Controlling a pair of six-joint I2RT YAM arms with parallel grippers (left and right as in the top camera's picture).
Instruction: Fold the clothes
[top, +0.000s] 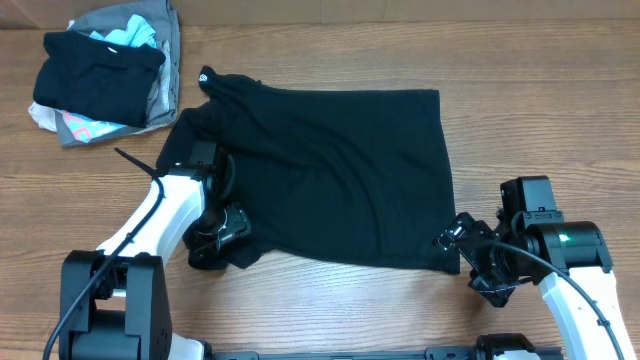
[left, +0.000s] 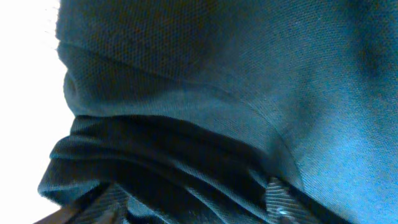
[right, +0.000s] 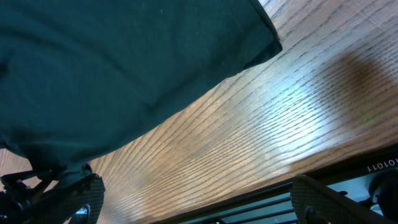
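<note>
The left gripper (top: 218, 240) sits at eight o'clock of the black T-shirt (top: 340, 170), bunched fabric between its fingers (left: 283, 200); whether it clamps I cannot tell. The shirt lies mid-table (top: 330, 310), mostly flat, rumpled at nine o'clock, white logo (top: 205, 72) at eleven. At four o'clock the right gripper (top: 462, 262) has its jaws apart.

Wood-grain table (top: 520, 100): black T-shirt (top: 340, 170) spread mid-table; mixed garment heap (top: 105, 75) far-left corner.

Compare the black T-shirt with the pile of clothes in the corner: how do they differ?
The T-shirt is one garment, spread out; the pile is several, stacked. The T-shirt is black; the pile mixes black, grey, light blue and pink. Both lie on the wooden table.
</note>
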